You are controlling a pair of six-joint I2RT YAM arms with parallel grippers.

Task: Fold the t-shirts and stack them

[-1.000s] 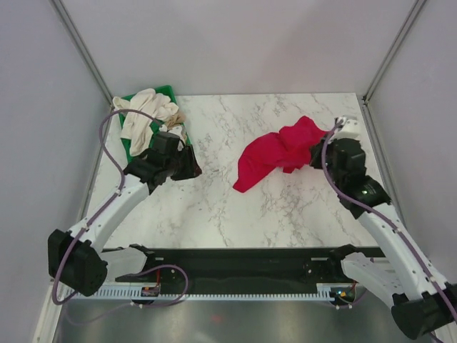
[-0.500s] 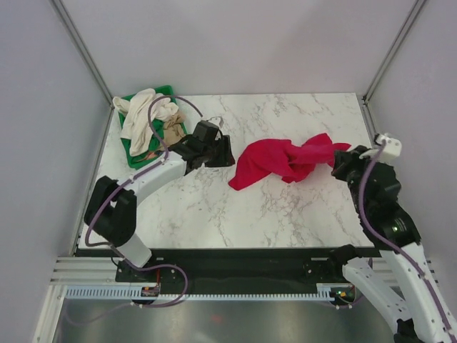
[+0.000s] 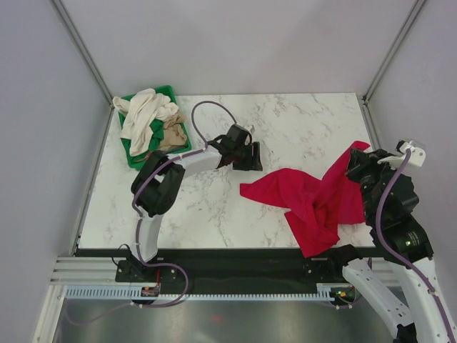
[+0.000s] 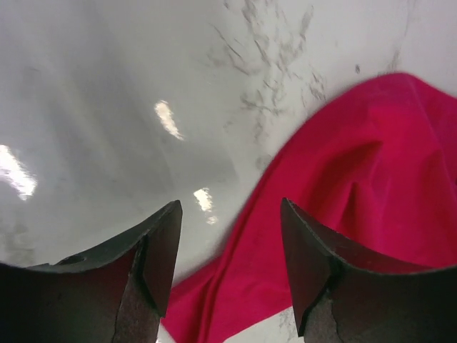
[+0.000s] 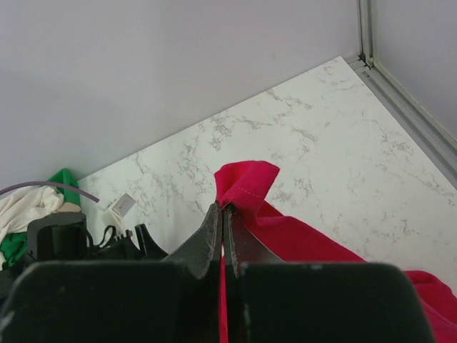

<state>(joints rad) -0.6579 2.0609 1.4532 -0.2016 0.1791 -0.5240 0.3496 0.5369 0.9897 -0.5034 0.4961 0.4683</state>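
Since the earlier frame the red t-shirt has been dragged from mid-worktop toward the near-right corner, and the left gripper has swung to the centre. From above, the right gripper pinches the shirt's raised corner by the right edge. The cream t-shirt and tan t-shirt fill the green tray at the far-left corner. Left wrist: fingers spread and empty, with red fabric just beyond them. Right wrist: jaws clamped on a red fold.

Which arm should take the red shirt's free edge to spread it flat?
Left. The left gripper is open, right at the edge of the red shirt; the right gripper is shut on another corner.
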